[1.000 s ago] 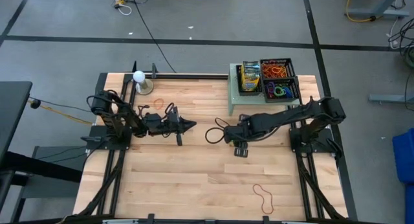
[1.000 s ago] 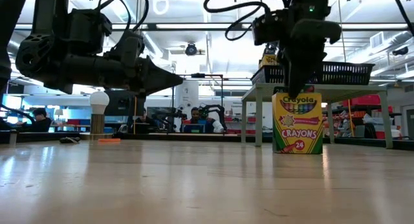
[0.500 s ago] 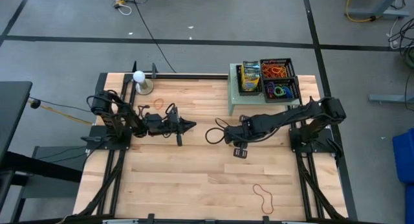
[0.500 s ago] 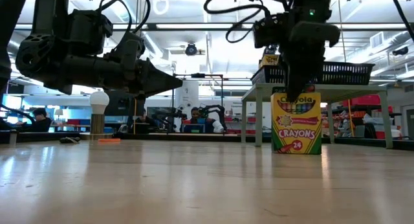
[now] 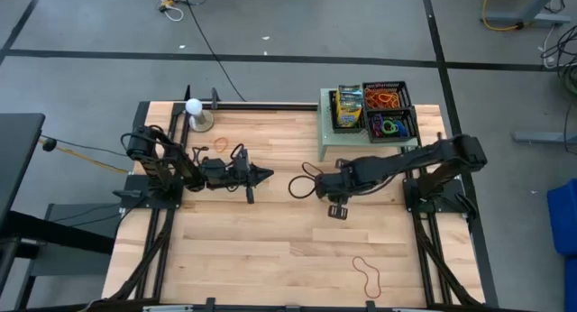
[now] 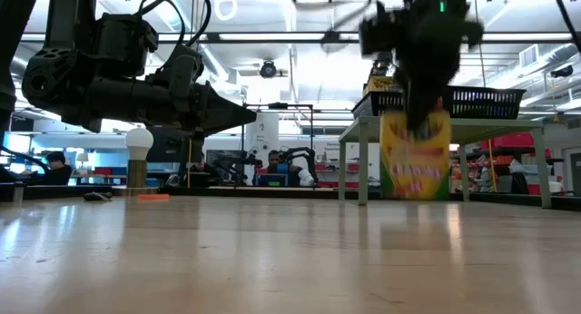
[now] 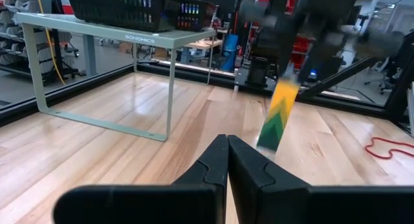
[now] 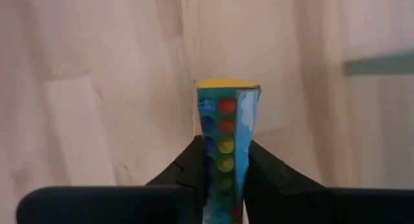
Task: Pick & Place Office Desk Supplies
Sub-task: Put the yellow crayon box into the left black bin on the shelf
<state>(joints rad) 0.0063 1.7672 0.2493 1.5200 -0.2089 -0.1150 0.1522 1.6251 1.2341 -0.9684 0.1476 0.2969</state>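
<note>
On the left, the left gripper (image 5: 262, 175) hovers over mid-table as it did a second ago, its fingers (image 7: 223, 162) pressed together on nothing. To its right, the change: the crayon box (image 6: 415, 156), which stood square on the wood a moment back, now hangs clear of the table, pinched narrow between the right gripper (image 8: 223, 160) fingers. The lift looks under way, probably toward the black basket (image 5: 389, 111) on the green stand (image 5: 325, 136), where other boxes and rubber bands (image 5: 385, 99) already sit.
</note>
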